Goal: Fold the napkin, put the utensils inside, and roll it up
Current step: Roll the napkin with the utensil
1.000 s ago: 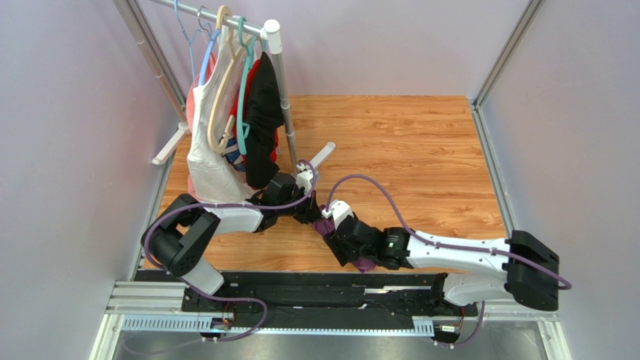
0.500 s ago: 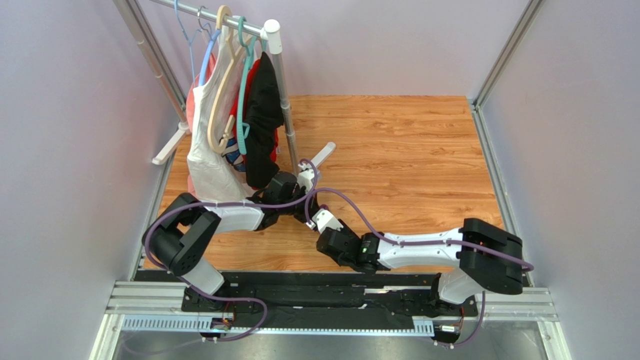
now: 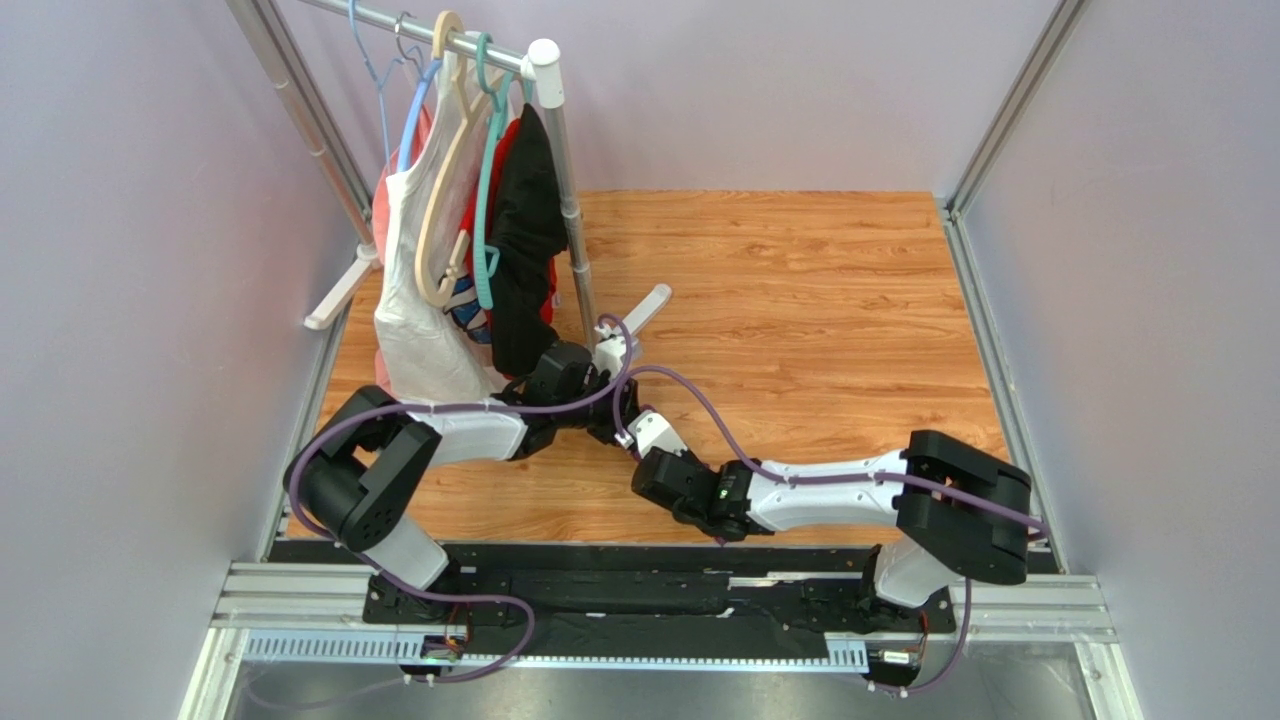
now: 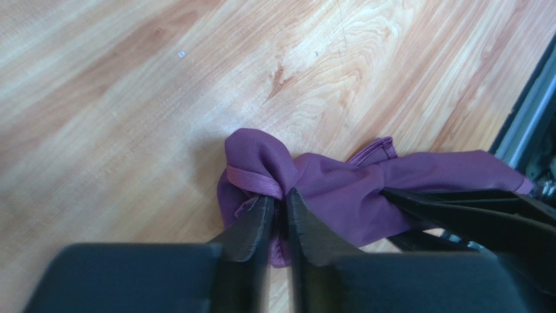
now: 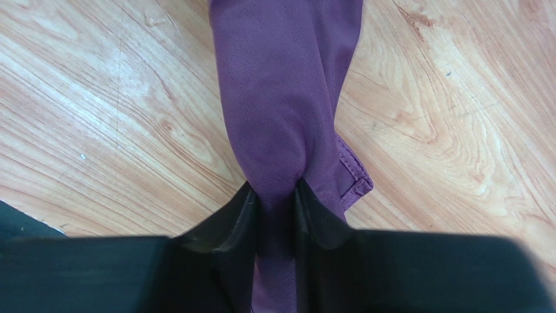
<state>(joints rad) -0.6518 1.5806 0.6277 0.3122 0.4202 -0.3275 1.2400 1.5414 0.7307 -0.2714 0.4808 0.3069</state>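
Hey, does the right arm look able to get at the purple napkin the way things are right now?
Yes, it seems so: the right tool is shut on a bunched part of the napkin, with nothing between them. The left tool pinches another fold of the same cloth.

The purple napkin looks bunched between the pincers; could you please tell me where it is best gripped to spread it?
Likely by the hemmed corner of the napkin, lying flat on the table beside the right pincer, coming straight down from above. The thick hem gives a firm edge; the middle is bunched into a rope.
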